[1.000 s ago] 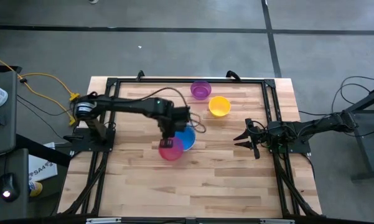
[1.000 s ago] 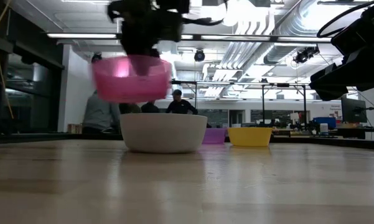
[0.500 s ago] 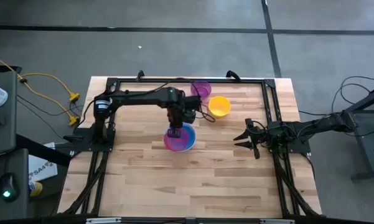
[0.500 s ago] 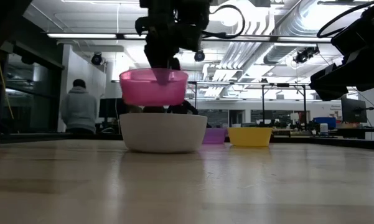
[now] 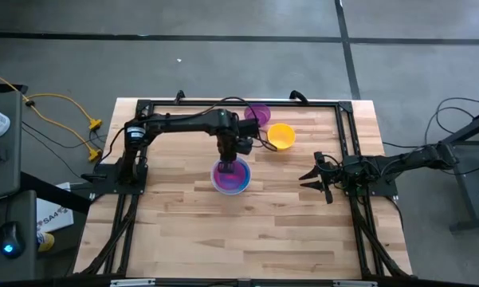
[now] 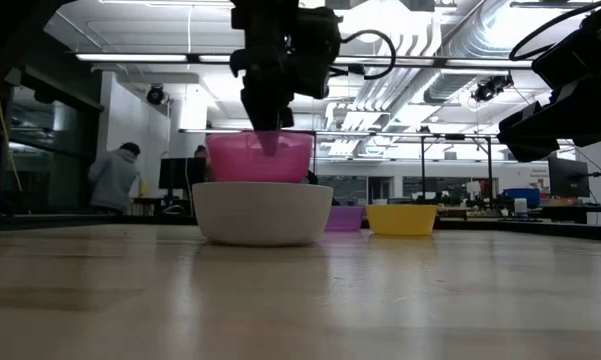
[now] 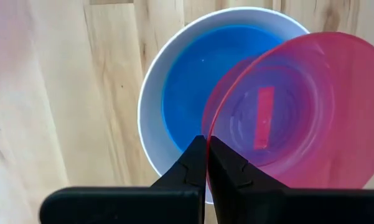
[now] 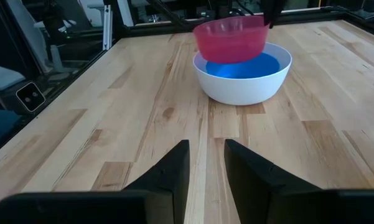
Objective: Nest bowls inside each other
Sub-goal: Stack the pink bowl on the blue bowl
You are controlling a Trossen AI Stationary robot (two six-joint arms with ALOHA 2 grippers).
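Table (image 5: 303, 223): left hand (image 7: 206, 160) pinches red bowl (image 7: 299, 112); wrist view reveals blue bowl (image 7: 211, 81)

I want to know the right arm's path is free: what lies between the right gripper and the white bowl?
Nothing: the right wrist view shows only bare wooden table between the open right gripper and the white bowl.

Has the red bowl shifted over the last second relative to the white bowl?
Yes. In the low view the red bowl, pinched by the left hand, has moved rightward and down, now centred just above the white bowl.
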